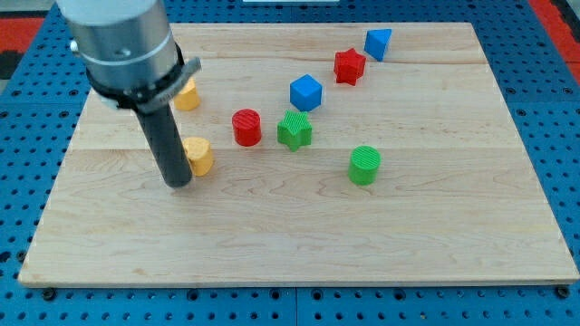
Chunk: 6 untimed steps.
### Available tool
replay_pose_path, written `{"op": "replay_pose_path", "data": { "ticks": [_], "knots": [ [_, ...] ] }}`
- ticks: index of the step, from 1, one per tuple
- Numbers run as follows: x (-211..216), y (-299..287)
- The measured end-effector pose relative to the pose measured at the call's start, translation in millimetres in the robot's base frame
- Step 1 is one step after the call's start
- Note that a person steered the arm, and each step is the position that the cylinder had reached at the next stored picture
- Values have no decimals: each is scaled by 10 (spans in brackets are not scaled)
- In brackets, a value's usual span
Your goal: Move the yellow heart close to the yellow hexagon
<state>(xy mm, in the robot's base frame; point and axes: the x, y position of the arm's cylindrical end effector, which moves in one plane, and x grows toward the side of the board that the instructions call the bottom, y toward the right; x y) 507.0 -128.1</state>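
Your arm carries no claw, so there is nothing to report as apart or together; it ends in a dark rod, and my tip (178, 184) sits on the pale wooden desk (299, 244), touching or just beside the view's left side of one small yellow block (199, 156). A second yellow block (187, 94) lies toward the view's top, partly hidden behind the arm's grey housing. You cannot tell from here which is the heart and which the hexagon, and that is your first risk: pushing the wrong one.

The tip stands at the lower block's left, while the other yellow block lies upward. A push from this side would likely send it toward the red cylinder (246, 127) and green star-shaped block (294, 129), not toward its partner. An off-centre contact could also spin the block away from the rod. Get the tip below the block first
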Motion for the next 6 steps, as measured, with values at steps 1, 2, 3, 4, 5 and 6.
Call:
{"op": "replay_pose_path", "data": {
  "ticks": [1, 2, 3, 4, 5, 6],
  "knots": [
    [1, 221],
    [-403, 239],
    [-661, 95],
    [-332, -93],
    [-409, -251],
    [-724, 7]
  ]
}}
